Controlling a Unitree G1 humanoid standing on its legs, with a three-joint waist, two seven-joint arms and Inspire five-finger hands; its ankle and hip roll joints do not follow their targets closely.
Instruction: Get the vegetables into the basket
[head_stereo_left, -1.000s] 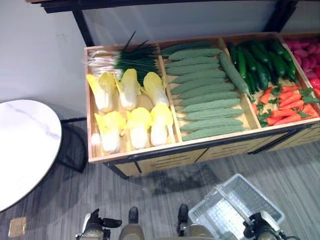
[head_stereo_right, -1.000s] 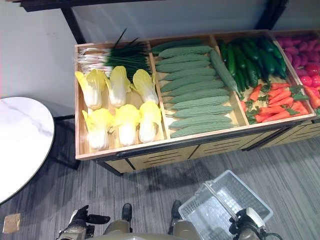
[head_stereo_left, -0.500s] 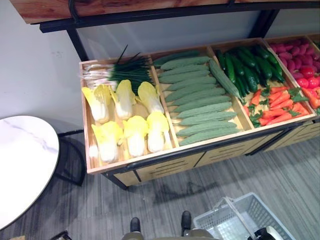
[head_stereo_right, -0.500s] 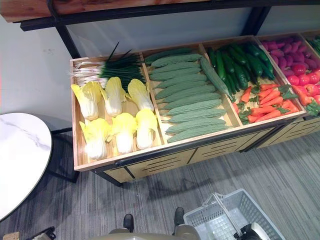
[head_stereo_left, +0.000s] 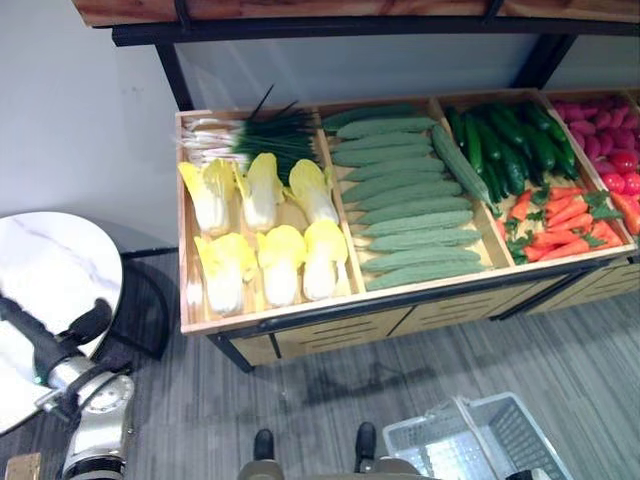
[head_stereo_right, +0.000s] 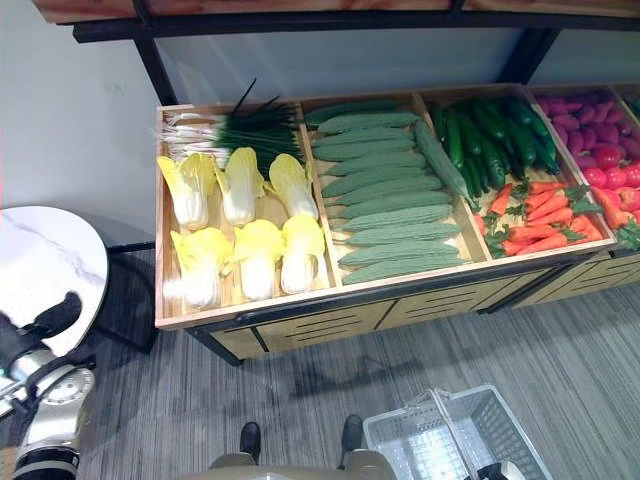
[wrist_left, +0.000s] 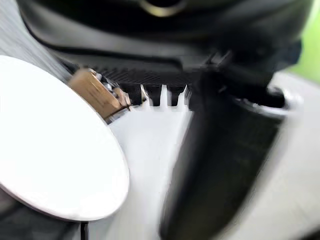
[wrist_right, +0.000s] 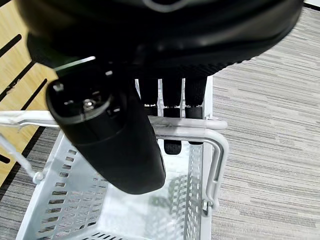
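Right hand (wrist_right: 150, 65) fingers curl round the basket (wrist_right: 75, 210) handle; left hand (head_stereo_left: 60, 345) (blurred) unreadable.

White basket (head_stereo_right: 455, 440), yellow cabbages (head_stereo_right: 258, 255), orange carrots (head_stereo_right: 540, 215).

Floor (head_stereo_left: 560, 370): grey, wood-grain plank pattern, running under all furniture. Rear wall (head_stereo_left: 80, 110): plain white. A wooden display stand (head_stereo_right: 330, 318) on a black metal frame stands against the wall, with slotted front panels. A wood-faced upper shelf (head_stereo_left: 300, 10) runs above it. A round white marble-topped side table (head_stereo_right: 45, 265) on dark legs sits at left.
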